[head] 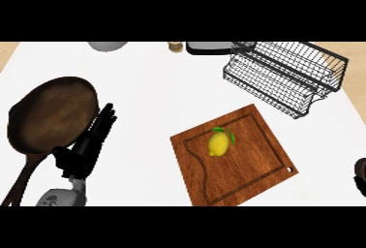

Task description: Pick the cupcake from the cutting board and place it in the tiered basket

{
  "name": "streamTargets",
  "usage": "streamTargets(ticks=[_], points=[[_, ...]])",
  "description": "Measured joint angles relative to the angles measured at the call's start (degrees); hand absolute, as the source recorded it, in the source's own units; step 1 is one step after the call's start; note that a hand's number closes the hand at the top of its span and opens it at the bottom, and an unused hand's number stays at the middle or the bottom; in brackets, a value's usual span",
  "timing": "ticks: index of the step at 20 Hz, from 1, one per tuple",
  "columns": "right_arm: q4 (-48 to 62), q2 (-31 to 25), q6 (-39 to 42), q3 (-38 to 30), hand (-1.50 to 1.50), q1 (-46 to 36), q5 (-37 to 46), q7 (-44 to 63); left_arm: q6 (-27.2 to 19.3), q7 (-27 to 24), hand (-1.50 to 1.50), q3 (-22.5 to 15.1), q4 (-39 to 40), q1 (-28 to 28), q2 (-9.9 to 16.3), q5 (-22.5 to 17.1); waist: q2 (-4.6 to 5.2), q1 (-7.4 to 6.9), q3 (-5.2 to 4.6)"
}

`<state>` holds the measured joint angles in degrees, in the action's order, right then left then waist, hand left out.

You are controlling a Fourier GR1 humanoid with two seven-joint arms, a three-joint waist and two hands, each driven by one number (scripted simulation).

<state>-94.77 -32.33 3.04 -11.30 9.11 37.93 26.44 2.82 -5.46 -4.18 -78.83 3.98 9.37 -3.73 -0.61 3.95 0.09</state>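
A wooden cutting board [243, 167] lies on the white counter, right of centre. On it rests a yellow lemon [218, 144] with a green leaf; part of the brown cupcake shows at the right edge, at my right hand. The black wire tiered basket [286, 72] stands at the back right, with nothing visible inside. My left hand [87, 145] is at the left, fingers straight and pointing up, next to a pan and well away from the board. Only a dark sliver of my right hand [360, 175] shows at the right edge, just right of the board's corner.
A large brown frying pan [52, 116] lies at the far left, its handle running down to the lower left. Along the back edge sit a grey bowl [109, 45], a small jar [176, 46] and a dark-rimmed container [208, 47].
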Motion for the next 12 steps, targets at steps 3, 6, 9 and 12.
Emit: streamTargets(ticks=[3, 6, 9, 12], points=[[-3.5, -0.1, -0.5, -7.3, 1.5, -0.1, -7.9, -2.7, 0.4, -0.5, 0.0, 0.1, 0.5, 0.0, 0.1, -0.1, -0.02, -0.43, -0.05], [-8.4, -0.8, -0.3, -13.2, 1.5, 0.3, -13.4, -4.2, 0.6, -0.9, 0.0, -0.4, 0.5, -0.4, -0.2, 0.3, 0.07, -1.31, -0.1], [-13.3, -2.7, 2.4, -17.3, 1.5, -1.1, -17.4, -1.6, 0.5, 0.5, 0.0, -0.9, 0.1, 1.0, -0.7, 0.7, 0.25, -2.27, -0.13], [-16.3, -4.8, 5.3, -19.0, 1.5, -5.0, -20.2, 3.4, 1.9, -0.3, 0.0, -0.3, 1.0, 1.5, -0.1, 0.5, 0.41, -3.08, -0.14]])
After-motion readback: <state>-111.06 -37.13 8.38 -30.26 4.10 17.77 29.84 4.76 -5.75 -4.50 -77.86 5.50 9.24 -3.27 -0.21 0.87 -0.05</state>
